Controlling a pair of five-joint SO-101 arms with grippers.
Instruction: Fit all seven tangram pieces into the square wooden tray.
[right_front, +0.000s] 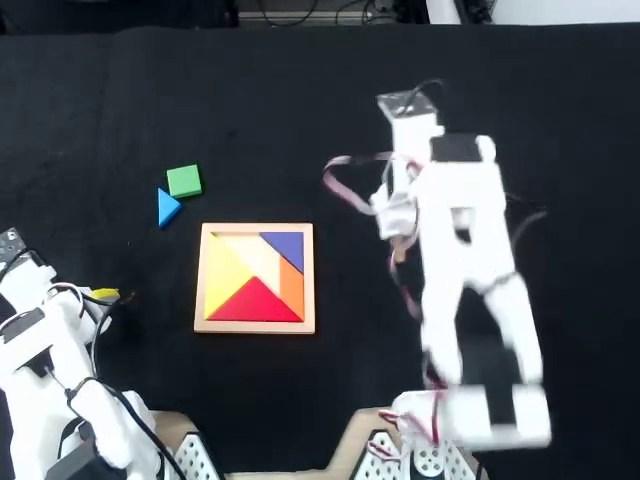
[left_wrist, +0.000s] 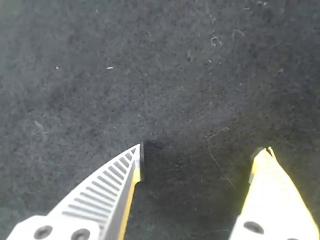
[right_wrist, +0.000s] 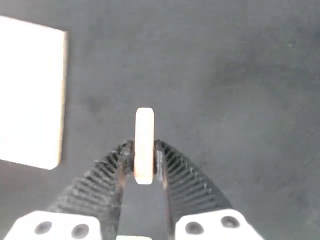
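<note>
**Right hand pinches a pale piece beside the tray; left hand wide over bare desk**

The right hand (right_wrist: 144, 148) has its 2 dark ribbed fingers (right_wrist: 100, 180) closed narrowly on a thin pale wooden tangram piece (right_wrist: 144, 130). The piece is held on edge, and its end sticks out past the fingertips. Under it lies the black cloth-covered desk (right_front: 120, 100).

The square wooden tray (right_front: 256, 327) rests on the desk to this hand's left, apart from it and between the 2 hands. Inside it sit 4 coloured pieces:
- a yellow triangle (right_front: 220, 272) on the side toward the left hand
- a red triangle (right_front: 258, 300) along the edge nearest the arms' bases
- an orange piece (right_front: 292, 285) on the side toward the right hand
- a dark blue triangle (right_front: 286, 244) in the far corner on that same side

The middle of the tray shows pale. I cannot tell whether that is bare wood or a piece.

The left hand (left_wrist: 201, 150) is wide open. Its 1 pale ribbed finger (left_wrist: 100, 200) and 1 yellowish finger (left_wrist: 270, 190) are well apart, with just desk cloth between them. It sits to the tray's left, apart from it.

Beyond this hand, farther from the bases, a green square piece (right_front: 184, 181) and a light blue triangle (right_front: 168, 207) lie just beside each other. Both are on the desk outside the tray, near its far left corner.
</note>
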